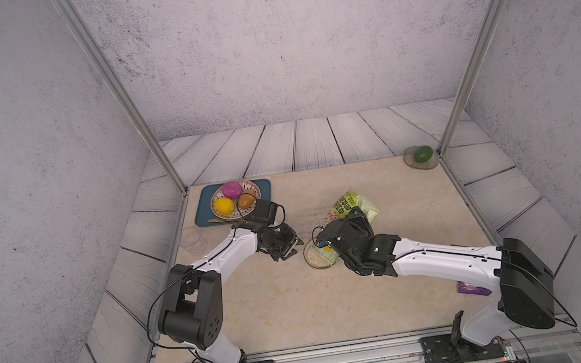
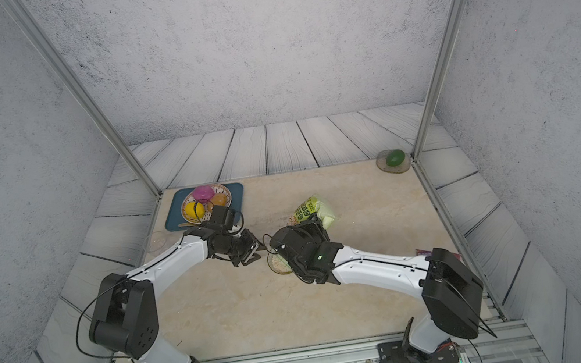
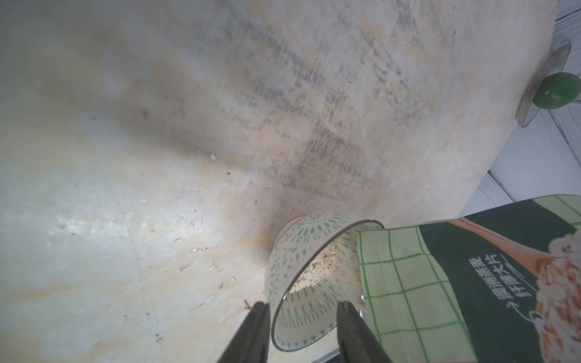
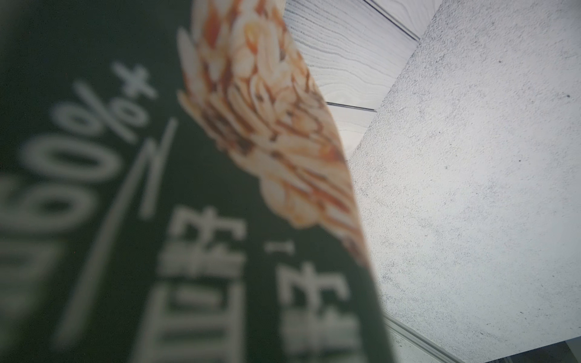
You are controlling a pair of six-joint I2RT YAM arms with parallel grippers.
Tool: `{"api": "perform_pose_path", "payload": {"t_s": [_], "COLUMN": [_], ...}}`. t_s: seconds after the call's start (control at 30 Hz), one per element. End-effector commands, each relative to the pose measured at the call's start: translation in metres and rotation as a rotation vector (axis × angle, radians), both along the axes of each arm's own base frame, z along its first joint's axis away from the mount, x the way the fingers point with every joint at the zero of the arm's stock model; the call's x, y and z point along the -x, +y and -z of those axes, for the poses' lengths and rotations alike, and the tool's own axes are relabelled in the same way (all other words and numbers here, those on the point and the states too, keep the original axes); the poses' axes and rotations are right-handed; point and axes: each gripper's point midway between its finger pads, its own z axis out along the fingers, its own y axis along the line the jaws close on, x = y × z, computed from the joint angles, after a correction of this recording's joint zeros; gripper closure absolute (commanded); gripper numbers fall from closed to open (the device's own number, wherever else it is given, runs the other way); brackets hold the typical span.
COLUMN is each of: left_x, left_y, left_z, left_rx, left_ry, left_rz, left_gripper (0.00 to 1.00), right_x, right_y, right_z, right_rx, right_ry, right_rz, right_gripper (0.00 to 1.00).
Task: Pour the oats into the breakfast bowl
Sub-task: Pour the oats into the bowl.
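While right gripper (image 1: pixel 358 216) clamps pouch (image 1: pixel 351 201) over bowl (image 1: pixel 315 260) and left gripper (image 3: pixel 304 306) hovers beside it, part open, scuffed beige table (image 1: pixel 298 304) lies between grey speckled walls (image 1: pixel 280 37).

You're in a lab cell dressed as a kitchen.
Aluminium posts (image 1: pixel 115 83), a bolted base rail (image 1: pixel 345 360) and printed plank panels (image 1: pixel 314 142) surround your marble-look tabletop (image 1: pixel 298 304).

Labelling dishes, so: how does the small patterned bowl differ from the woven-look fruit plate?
The small white patterned ceramic bowl holds pale oat flakes; the wider woven-look round plate holds three fruits. The bowl stands straight on the beige marble-look tabletop; the plate sits on a blue tray at the far corner. Both are round.
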Motion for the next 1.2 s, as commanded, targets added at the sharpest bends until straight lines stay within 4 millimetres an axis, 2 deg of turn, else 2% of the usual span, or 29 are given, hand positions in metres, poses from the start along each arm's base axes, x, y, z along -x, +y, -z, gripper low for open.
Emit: {"api": "perform_pose_path", "payload": {"t_s": [0.0,0.07,0.17,0.33,0.43,0.7,0.8,0.93,1.17], "left_x": [0.000,0.000,0.000,-0.001,-0.002,-0.002,-0.003,-0.003,-0.003], "left_y": [0.005,0.005,0.004,0.004,0.003,0.003,0.002,0.002,0.002], "left_z": [0.001,0.001,0.000,0.002,0.001,0.001,0.002,0.001,0.001], "left_rx": [-0.005,-0.002,-0.004,-0.004,0.002,-0.001,0.001,0.003,0.001], "left_ry": [0.004,0.004,0.004,0.010,0.006,0.010,0.008,0.010,0.007], "left_rz": [-0.018,-0.020,-0.017,-0.015,-0.018,-0.012,-0.014,-0.013,-0.018], "left_gripper": [0.60,0.60,0.60,0.60,0.60,0.60,0.60,0.60,0.60], "right_x": [0.002,0.002,0.001,0.001,0.001,0.001,0.003,0.002,0.002], "right_y": [-0.009,-0.009,-0.007,-0.004,-0.005,-0.006,-0.009,-0.008,-0.007], "right_z": [-0.058,-0.054,-0.063,-0.065,-0.059,-0.065,-0.054,-0.066,-0.061], "right_rx": [-0.146,-0.124,-0.147,-0.139,-0.117,-0.121,-0.103,-0.135,-0.130], "right_ry": [-0.167,-0.156,-0.182,-0.189,-0.172,-0.195,-0.161,-0.186,-0.176], "right_rz": [0.069,0.059,0.047,0.028,0.031,0.022,0.043,0.036,0.030], "right_gripper": [1.00,1.00,1.00,1.00,1.00,1.00,1.00,1.00,1.00]}}
